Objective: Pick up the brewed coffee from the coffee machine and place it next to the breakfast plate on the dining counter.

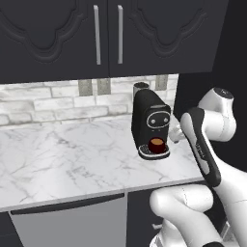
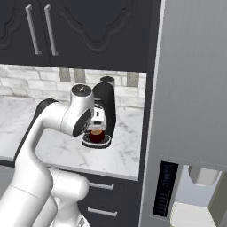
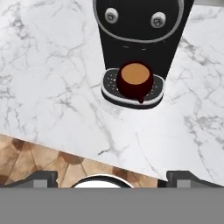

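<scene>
The brewed coffee (image 3: 134, 80), a dark red mug full of brown liquid, stands on the round drip base of the black coffee machine (image 3: 139, 33). Both also appear in the left base view, mug (image 1: 156, 144) under machine (image 1: 150, 120), and in the right base view, mug (image 2: 96, 135) and machine (image 2: 106, 106). My gripper (image 3: 114, 178) hovers above and in front of the mug, apart from it, open, with nothing between its fingertips (image 3: 41, 177). My hand (image 1: 175, 133) is just in front of the machine. The breakfast plate and dining counter are out of view.
The machine stands on a marble worktop (image 1: 67, 159) with a brick backsplash and dark cabinets (image 1: 96, 34) overhead. A tall grey panel (image 2: 190, 80) rises close on the machine's right. The worktop's front edge and wood floor (image 3: 39, 159) lie below my hand.
</scene>
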You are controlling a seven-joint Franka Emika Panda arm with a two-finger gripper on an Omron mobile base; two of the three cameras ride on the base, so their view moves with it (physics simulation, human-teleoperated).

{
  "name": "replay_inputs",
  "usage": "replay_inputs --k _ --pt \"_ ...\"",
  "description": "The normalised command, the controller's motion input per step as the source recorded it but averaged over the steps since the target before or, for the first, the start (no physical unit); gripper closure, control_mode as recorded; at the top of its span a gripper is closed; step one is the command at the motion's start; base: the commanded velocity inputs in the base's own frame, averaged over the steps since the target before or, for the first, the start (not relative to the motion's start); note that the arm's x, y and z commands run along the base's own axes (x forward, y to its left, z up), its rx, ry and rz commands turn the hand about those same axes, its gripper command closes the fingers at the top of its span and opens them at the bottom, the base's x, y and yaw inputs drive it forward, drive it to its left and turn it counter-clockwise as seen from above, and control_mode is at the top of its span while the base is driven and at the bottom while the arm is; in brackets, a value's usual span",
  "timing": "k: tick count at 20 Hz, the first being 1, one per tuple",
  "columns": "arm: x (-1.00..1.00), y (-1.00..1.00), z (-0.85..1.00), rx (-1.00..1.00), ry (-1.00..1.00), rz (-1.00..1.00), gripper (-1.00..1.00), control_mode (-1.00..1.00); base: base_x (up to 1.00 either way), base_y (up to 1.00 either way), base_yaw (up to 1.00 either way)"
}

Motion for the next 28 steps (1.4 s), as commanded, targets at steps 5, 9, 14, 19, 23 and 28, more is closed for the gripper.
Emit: replay_inputs --k 5,9,14,19,23,28 --pt "0.04 -0.15 -0.48 0.0 0.0 0.02 -1.0 -1.0 0.0 0.0 0.0" --pt "0.17 -0.03 -0.37 0.0 0.0 0.03 -1.0 -1.0 0.0 0.0 0.0" --pt "0.36 0.0 -0.27 0.0 0.0 0.01 -1.0 -1.0 0.0 0.0 0.0" --pt "0.33 0.0 -0.26 0.0 0.0 0.03 -1.0 -1.0 0.0 0.0 0.0" --pt "0.24 0.0 -0.28 0.0 0.0 0.06 -1.0 -1.0 0.0 0.0 0.0" --pt "0.21 -0.02 -0.23 0.0 0.0 0.08 -1.0 -1.0 0.0 0.0 0.0"
